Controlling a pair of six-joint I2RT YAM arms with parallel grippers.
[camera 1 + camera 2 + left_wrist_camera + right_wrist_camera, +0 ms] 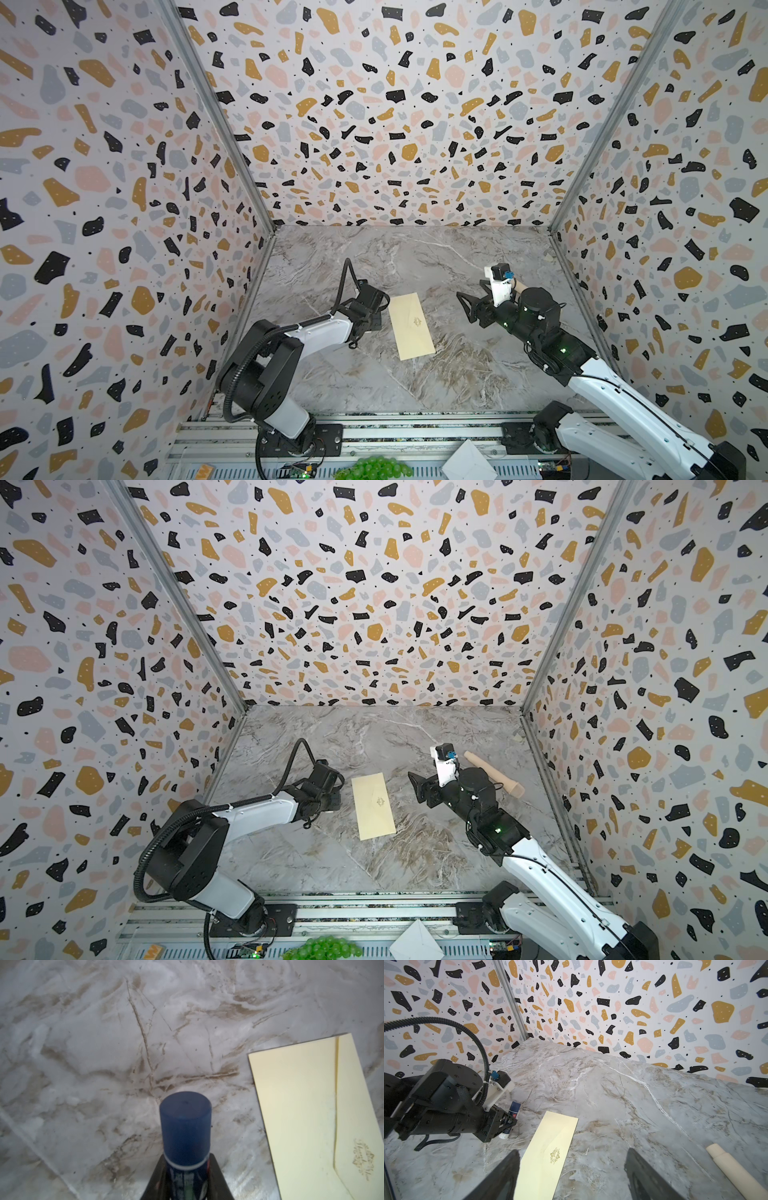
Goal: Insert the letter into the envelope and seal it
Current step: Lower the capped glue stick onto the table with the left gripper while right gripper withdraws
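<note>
The cream envelope (411,326) (372,806) lies flat mid-table, flap folded down, with a small gold emblem on it. It also shows in the left wrist view (311,1115) and the right wrist view (548,1153). The letter is out of view. My left gripper (372,320) (330,800) (186,1159) (508,1120) sits just left of the envelope, low over the table, shut on a blue glue stick (186,1126) (513,1109) with its cap on. My right gripper (467,305) (417,787) (573,1153) hovers right of the envelope, open and empty.
A pale wooden roller (494,773) (733,1169) lies on the marble table (415,257) behind the right arm. Terrazzo walls close in three sides. Beyond the front rail lie green grapes (374,467) and a white folded paper (469,461).
</note>
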